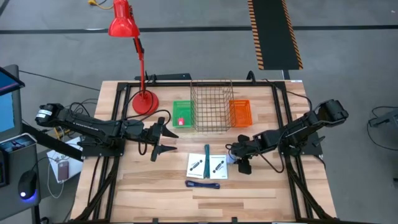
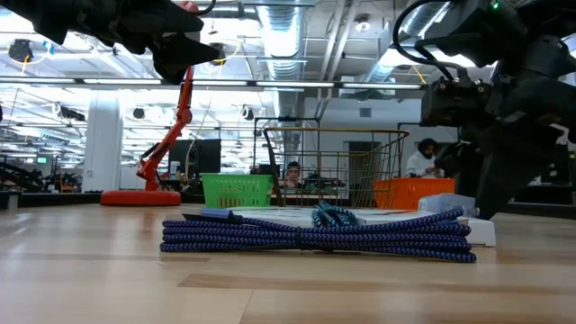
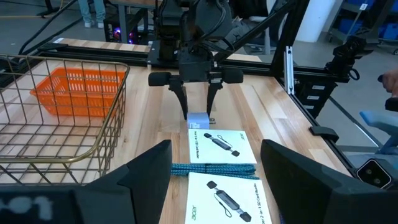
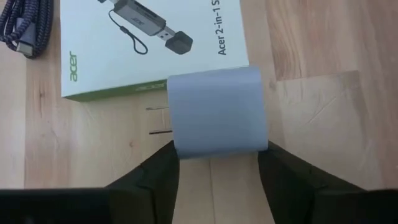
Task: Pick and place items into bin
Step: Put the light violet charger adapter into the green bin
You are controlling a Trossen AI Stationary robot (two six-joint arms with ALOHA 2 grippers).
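A pale blue square block (image 4: 217, 112) with two metal prongs lies flat on the table beside a white card (image 4: 143, 43). My right gripper (image 4: 217, 163) is tilted down over it, a finger on each side. Two white cards (image 1: 196, 165) (image 1: 217, 165) lie mid-table with a teal cord (image 3: 214, 168) between them. A blue-purple cord (image 1: 203, 184) lies nearer the front edge. The wire bin (image 1: 211, 106) stands at the back. A small red block (image 1: 181, 121) rests in the green basket (image 1: 183, 112). My left gripper (image 1: 163, 140) hovers open at the table's left. My right gripper has the pale blue block between its two fingers, which meet the block's prong side and the side opposite it (image 4: 261, 140), at the edge nearest the gripper. The fingers (image 3: 185, 102) slant down from the table's right side. The block lies flat on the table.
An orange basket (image 1: 240, 113) stands right of the wire bin and the green basket left of it. A red desk lamp (image 1: 143, 99) stands at the back left. Bare wood lies along the front edge. People sit in the room behind.
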